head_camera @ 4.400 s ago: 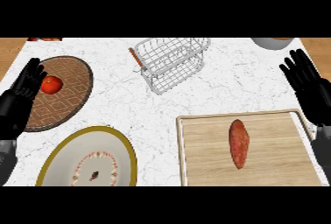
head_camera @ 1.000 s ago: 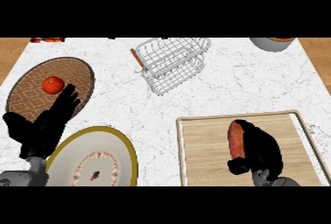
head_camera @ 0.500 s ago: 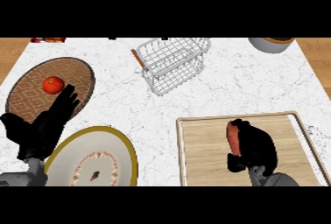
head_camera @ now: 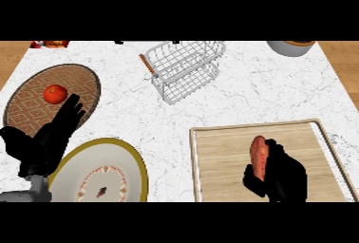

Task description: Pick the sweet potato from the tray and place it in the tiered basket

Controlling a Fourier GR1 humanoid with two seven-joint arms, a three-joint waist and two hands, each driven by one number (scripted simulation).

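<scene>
Sweet potato lies on the wooden tray, long axis running up-down in the head view, lower end hidden. Your right hand is on it from the right and below: fingers curled over its right side, thumb wrapped against the lower left, so the hand has closed round the potato. I can't tell whether the potato has left the tray surface.

Versus half a second ago: same grasp, hand in nearly the same spot on the tray, a bit more orange showing above the fingers. Versus 4.4 s ago: big change. Back then the right hand rested open at the right edge, fingers up, and the potato lay bare in the tray middle. It sits in much the same place on the tray now.

Your left hand has also come in since that first frame, from the left edge to lower left. Now it is open, fingers straight and pointing up-right, holding nothing. Its fingertips overlap the rim of the brown patterned plate, and the palm is just left of the gold-rimmed plate.

A tomato sits on the brown plate, unmoved. The tiered basket, white wire, stands at top centre of the marble counter, well apart from the tray. A grey bowl is cut off at the top right.
</scene>
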